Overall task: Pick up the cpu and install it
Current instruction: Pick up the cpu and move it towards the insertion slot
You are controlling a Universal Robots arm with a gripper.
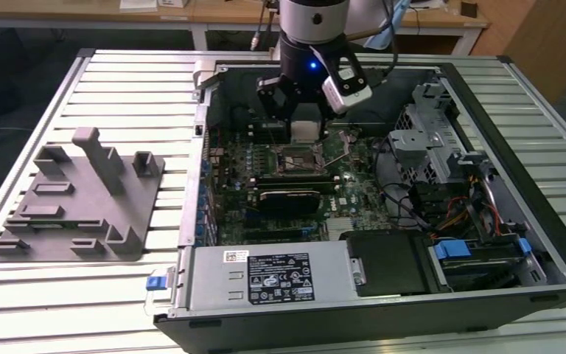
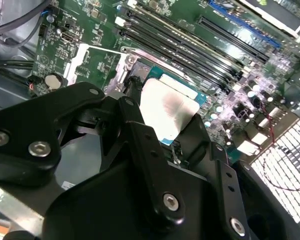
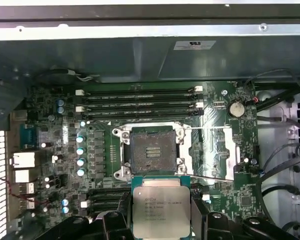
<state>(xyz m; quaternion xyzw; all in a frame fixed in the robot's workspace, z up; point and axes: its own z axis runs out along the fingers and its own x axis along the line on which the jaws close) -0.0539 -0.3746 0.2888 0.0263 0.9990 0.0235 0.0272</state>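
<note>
We see the gripper (image 3: 161, 224) pinching the cpu (image 3: 161, 206) by two edges, held above the motherboard (image 3: 60, 125) just beside the socket (image 3: 150, 150). Pickup done. Socket open and, as far as we can tell, empty; cpu not yet seated.

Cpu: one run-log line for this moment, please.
gripper: shut on cpu | cpu: held above motherboard, near socket, not seated | socket: empty

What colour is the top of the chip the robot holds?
Silvery grey, with a green edge. The cpu shows best in the first wrist view.
</note>
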